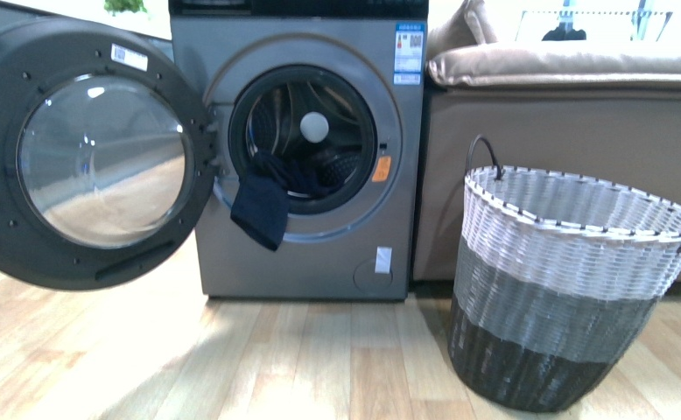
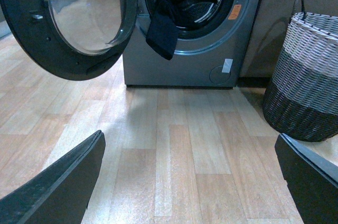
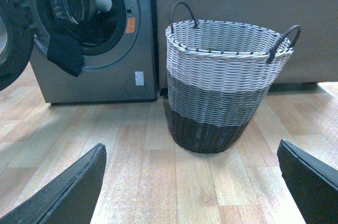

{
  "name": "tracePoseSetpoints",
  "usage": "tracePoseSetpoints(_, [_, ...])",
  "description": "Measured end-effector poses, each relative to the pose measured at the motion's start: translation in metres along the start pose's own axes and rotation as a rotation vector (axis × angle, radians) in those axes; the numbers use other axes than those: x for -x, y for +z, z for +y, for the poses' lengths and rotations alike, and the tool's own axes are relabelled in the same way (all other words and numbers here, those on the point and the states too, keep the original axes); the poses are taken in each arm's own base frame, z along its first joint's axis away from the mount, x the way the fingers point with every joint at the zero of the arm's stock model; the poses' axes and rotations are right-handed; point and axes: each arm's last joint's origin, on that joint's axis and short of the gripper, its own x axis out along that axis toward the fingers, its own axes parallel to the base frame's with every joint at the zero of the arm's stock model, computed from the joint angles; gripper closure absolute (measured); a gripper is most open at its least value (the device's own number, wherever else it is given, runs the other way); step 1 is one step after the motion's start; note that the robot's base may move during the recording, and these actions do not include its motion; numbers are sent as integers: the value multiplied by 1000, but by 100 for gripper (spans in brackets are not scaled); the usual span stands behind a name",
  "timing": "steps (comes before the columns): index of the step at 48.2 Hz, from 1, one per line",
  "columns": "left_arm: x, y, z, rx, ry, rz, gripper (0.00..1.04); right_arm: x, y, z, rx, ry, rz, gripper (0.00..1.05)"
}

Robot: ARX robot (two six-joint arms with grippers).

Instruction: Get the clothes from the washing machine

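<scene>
Left gripper (image 2: 188, 138), right gripper (image 3: 191, 145): jaws spread wide, empty. Basket (image 1: 565, 289): right of washing machine (image 1: 319, 254), whose door (image 1: 92, 157) stands open. Clothes (image 1: 263, 206): dark blue, draped over drum rim.

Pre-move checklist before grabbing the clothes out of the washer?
1. Washing machine door swung open: ok.
2. Clothes hanging out of the drum, exposed: ok.
3. Left gripper open, empty: ok.
4. Right gripper open, empty: ok.
5. Basket upright on the floor, right of the machine: ok.
6. More clothes deeper in the drum: cannot tell.
</scene>
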Motion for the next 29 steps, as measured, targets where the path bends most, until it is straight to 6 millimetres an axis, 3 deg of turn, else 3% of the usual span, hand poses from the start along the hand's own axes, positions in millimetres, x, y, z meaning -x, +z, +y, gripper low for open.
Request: tracePoseSetpoints(29, [0, 0, 0, 0, 0, 0, 6, 0, 0, 0, 0, 0, 0, 8])
